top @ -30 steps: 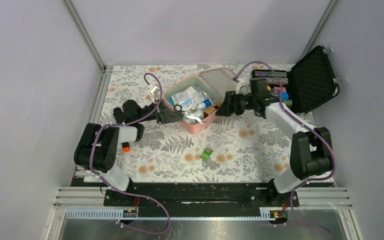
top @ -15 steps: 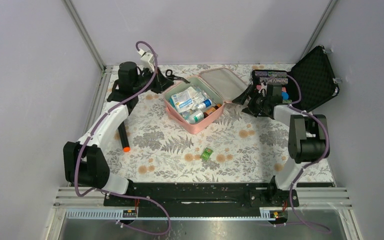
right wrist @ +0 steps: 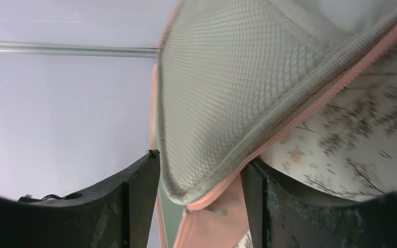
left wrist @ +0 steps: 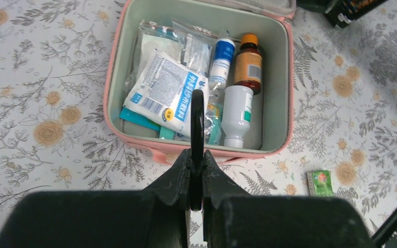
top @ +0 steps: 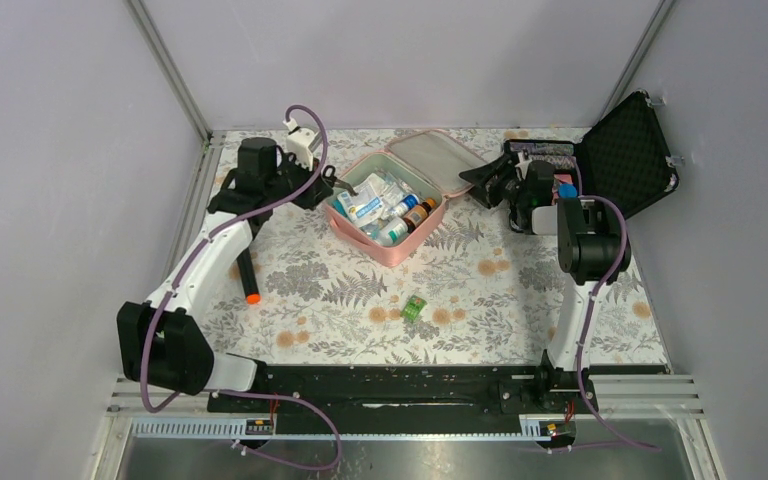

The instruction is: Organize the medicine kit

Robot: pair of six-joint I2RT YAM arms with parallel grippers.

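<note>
Lid of the medicine kit, upper centre, sits between the right tool's parted fingers, ungripped; left tool hovers shut on scissors.

Medicine kit lies between both grippers, black case right.

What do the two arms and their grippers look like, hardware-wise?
Both arms pair white link shells with chunky black joint housings. A purple cable loops loosely along each to the wrist. The left gripper has thin matte-black fingers, seen edge-on in its wrist view; the right gripper shows broader black fingers with a grainy finish. No markings or sleeves are legible.
</note>
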